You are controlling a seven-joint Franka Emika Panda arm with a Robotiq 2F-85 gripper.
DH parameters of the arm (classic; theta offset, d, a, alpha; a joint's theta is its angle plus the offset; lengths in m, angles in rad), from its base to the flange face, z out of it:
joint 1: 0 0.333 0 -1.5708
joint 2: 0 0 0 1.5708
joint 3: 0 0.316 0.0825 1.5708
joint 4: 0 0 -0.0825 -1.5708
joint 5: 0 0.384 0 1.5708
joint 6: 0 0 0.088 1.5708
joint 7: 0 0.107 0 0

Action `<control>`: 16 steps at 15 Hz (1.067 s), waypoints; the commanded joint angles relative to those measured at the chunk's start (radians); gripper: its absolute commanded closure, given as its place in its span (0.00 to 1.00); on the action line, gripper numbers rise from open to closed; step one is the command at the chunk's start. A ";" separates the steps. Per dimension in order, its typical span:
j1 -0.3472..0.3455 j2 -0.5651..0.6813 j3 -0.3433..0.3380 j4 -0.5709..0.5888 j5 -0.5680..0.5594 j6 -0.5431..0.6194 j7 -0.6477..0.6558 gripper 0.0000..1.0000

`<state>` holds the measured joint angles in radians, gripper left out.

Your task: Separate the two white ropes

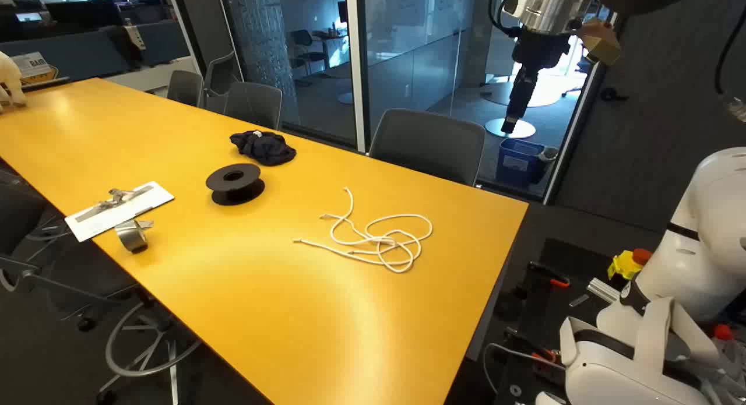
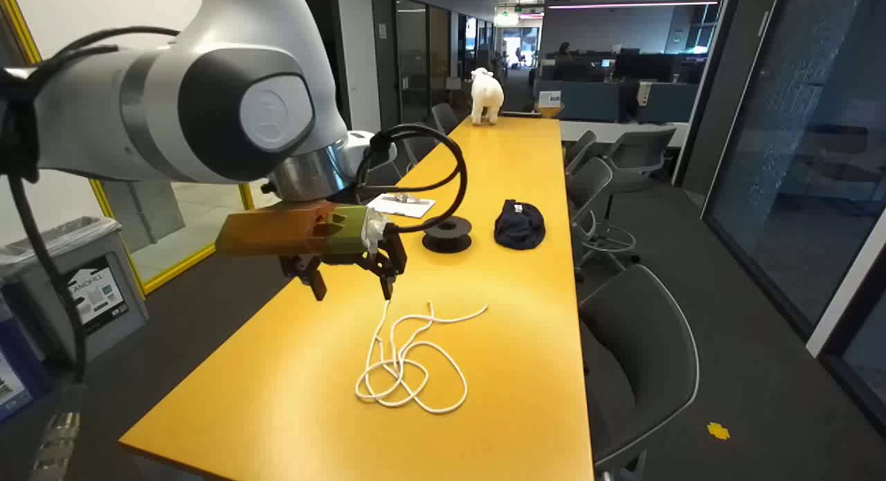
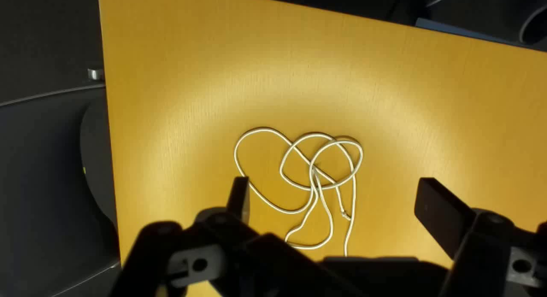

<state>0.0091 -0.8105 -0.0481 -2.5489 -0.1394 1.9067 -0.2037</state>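
Observation:
The two white ropes (image 1: 382, 240) lie tangled together on the yellow table (image 1: 280, 323), near its end by the robot. They form overlapping loops with several loose ends, as the other exterior view (image 2: 399, 363) also shows. In the wrist view the ropes (image 3: 313, 177) cross most densely between the fingers; which strand belongs to which rope is hard to tell. Some lower ends are hidden behind the gripper there. My gripper (image 2: 353, 293) is open and empty, high above the table. It shows edge-on in an exterior view (image 1: 512, 125), and its fingers are wide apart in the wrist view (image 3: 335, 190).
A black spool (image 1: 234, 180), a dark cloth cap (image 1: 267, 149), a white clipboard (image 1: 143, 205) and a silver tape roll (image 1: 132, 237) sit farther along the table. A chair (image 1: 428, 145) stands against the table's long edge. A white headset (image 1: 618, 370) lies beside the robot base.

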 commanded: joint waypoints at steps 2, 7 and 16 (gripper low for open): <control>0.005 -0.003 -0.004 0.009 -0.003 -0.002 0.003 0.00; 0.006 0.008 -0.008 0.012 -0.001 0.013 0.004 0.00; 0.023 0.478 -0.043 0.079 0.026 0.325 -0.072 0.00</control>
<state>0.0128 -0.5285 -0.0653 -2.5418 -0.1378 2.1478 -0.2166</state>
